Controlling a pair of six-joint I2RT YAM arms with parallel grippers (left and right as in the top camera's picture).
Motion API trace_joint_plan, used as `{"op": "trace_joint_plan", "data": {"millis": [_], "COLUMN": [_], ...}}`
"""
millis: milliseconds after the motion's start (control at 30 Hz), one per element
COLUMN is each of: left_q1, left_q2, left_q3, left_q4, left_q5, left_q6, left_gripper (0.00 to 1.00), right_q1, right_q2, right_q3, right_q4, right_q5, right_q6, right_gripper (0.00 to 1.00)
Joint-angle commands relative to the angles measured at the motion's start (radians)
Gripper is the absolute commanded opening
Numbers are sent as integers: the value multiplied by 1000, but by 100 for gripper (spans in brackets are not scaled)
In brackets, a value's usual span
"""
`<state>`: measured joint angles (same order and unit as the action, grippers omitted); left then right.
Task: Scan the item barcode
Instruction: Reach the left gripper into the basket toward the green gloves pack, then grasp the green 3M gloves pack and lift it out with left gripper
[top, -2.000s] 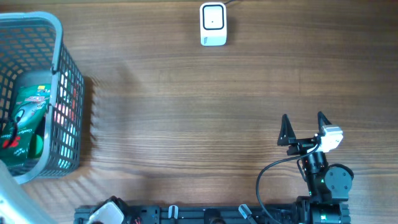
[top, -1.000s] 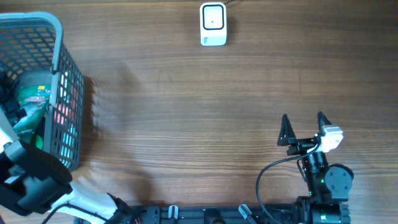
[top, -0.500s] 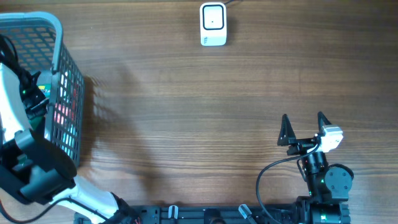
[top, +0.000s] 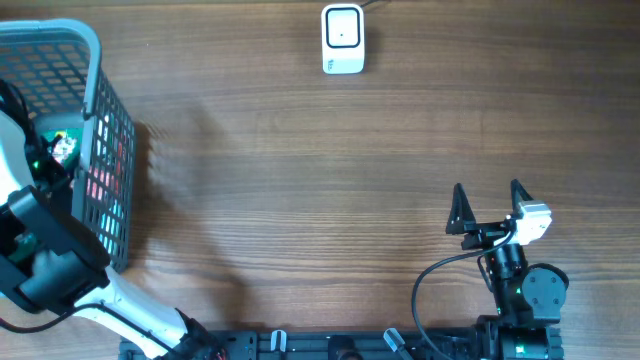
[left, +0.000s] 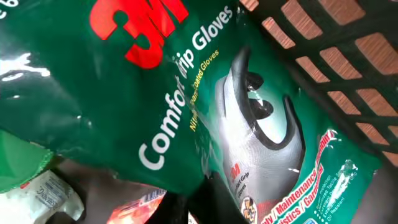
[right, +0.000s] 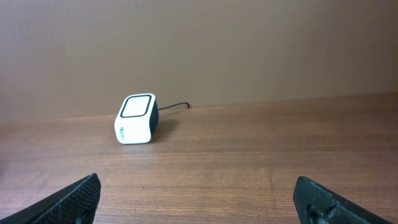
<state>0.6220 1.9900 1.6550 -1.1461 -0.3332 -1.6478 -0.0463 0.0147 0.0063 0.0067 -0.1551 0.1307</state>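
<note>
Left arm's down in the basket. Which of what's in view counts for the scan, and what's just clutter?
For the job: green glove pack, white scanner, grey basket holding it.
Just lying about: white packet and red-printed wrapper under the pack; right gripper, open, idle.

Table (top: 300, 200) lies open between scanner (top: 342, 38) and basket (top: 112, 130); mesh walls crowd the left arm (top: 50, 265).

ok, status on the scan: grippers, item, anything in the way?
Left gripper shut, down in basket on glove pack, hold unconfirmed. Right gripper open, empty. Nothing lying between basket and scanner.
</note>
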Motion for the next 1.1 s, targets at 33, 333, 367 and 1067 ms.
{"op": "trace_joint_plan", "data": {"millis": [33, 333, 367, 1067], "left_q1": [3, 3, 3, 6], "left_q2": [-11, -47, -36, 120], "left_q3": [0, 26, 24, 62], "left_q4": [23, 78, 79, 144], "left_q5": [-35, -24, -21, 72], "left_q6": [1, 91, 82, 211], "left_gripper": [4, 11, 13, 4], "right_q1": [3, 3, 3, 3], "right_q2": [-7, -7, -7, -7], "right_q3": [-1, -1, -1, -1], "right_q4": [3, 3, 3, 3], "right_q5": [10, 10, 10, 10], "right_q6": [6, 7, 7, 6], "right_gripper": [100, 100, 100, 100]}}
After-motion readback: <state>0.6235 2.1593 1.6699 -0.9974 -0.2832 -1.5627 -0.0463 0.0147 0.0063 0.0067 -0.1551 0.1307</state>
